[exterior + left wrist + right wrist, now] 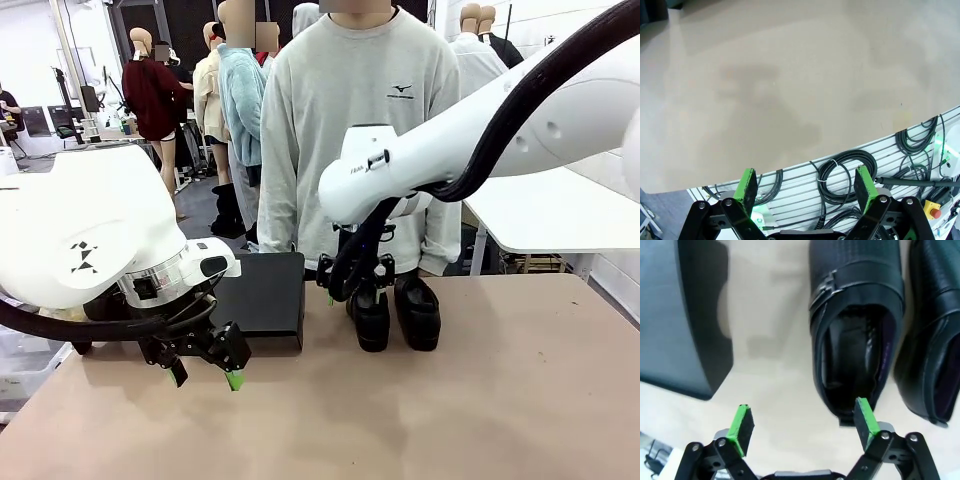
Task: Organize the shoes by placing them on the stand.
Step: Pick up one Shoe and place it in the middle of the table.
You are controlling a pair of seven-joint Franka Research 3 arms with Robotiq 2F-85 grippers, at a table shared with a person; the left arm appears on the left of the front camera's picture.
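— Where are the shoes (372,322)?
— Two black ones stand side by side on the worktop (480,410), just beside the stand (262,292) at its three o'clock. Neither is on the stand. A person (345,130) stands behind them, at twelve o'clock.
— And the right tool (802,422)?
— It is wide and holds nothing. It hangs over the heel end of the buckled shoe (855,340). In its wrist view one green pad (863,419) sits at the heel rim; I cannot tell whether it touches. The other pad is over bare worktop. The second shoe (932,340) lies at two o'clock and the stand's corner at ten.
— The left tool (207,377)?
— It is also wide and empty. It is low over the worktop at seven o'clock of the stand, apart from it. Its wrist view looks down on bare worktop, with coiled cables (840,170) past the edge.
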